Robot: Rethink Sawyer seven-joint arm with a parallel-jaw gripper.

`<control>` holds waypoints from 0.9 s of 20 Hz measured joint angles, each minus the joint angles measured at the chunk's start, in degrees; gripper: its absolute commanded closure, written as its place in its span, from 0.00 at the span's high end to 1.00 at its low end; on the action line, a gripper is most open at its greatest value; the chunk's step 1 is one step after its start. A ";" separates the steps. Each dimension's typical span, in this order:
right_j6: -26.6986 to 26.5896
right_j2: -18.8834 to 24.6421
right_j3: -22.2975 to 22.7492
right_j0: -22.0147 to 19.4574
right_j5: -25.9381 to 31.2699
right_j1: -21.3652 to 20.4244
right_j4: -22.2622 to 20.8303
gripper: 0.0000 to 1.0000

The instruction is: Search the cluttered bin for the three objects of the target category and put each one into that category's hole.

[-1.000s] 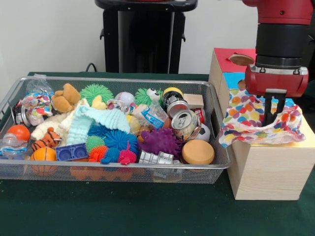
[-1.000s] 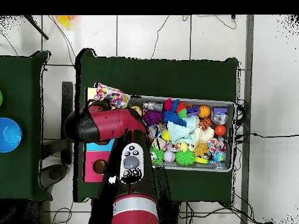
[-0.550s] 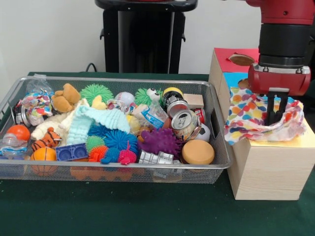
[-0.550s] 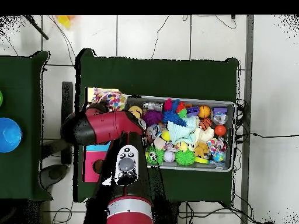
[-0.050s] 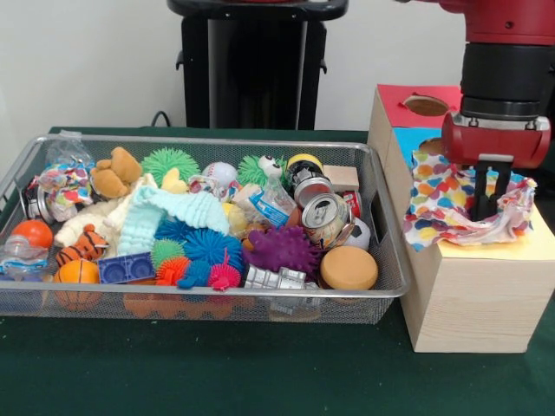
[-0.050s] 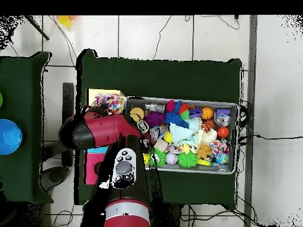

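Since the earlier frame, your cloth has bunched inward on the box: a second ago it spread wide and hung over the box's bin-side edge; now it sits gathered round the gripper, which has slid slightly away from the bin. The fingers stand close together and seem clamped on the cloth, pressing it down at the yellow panel.

Your risk, as I judge it, is snagging. The fabric is wide and floppy, so part may stay draped over the box top rather than drop through the hole, which I cannot see beneath it. If you lift away, the cloth may cling to the fingers and come back out. A trailing corner could also cover the neighbouring blue hole.

Nearest in the bin, count one tan disc, one purple spiky ball and two orange balls: one at the near rail, another behind it. Further back lie two cans, the nearer open-ended, the other behind, then one mint cloth and one teddy.
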 measured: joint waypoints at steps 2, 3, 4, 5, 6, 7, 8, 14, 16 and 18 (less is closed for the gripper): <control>0.00 -0.02 0.00 0.00 -0.30 0.24 0.01 0.00; 0.00 -0.02 -0.01 0.00 -0.51 0.42 0.01 0.00; 0.00 -0.04 -0.02 -0.03 -0.90 0.74 0.01 0.00; 0.00 -0.03 -0.07 -0.10 -1.20 1.00 0.01 0.00; 0.00 -0.04 -0.11 -0.14 -1.33 1.13 0.01 0.00; 0.00 -0.03 -0.14 -0.18 -1.43 1.26 0.01 0.00; 0.00 -0.04 -0.27 -0.31 -1.63 1.55 0.01 0.00; 0.00 -0.03 -1.03 -0.71 -1.82 2.58 0.01 0.00; 0.00 -0.03 -1.36 -0.82 -1.86 2.93 0.01 0.00; 0.00 -0.02 -1.55 -0.90 -2.05 3.17 0.02 0.00</control>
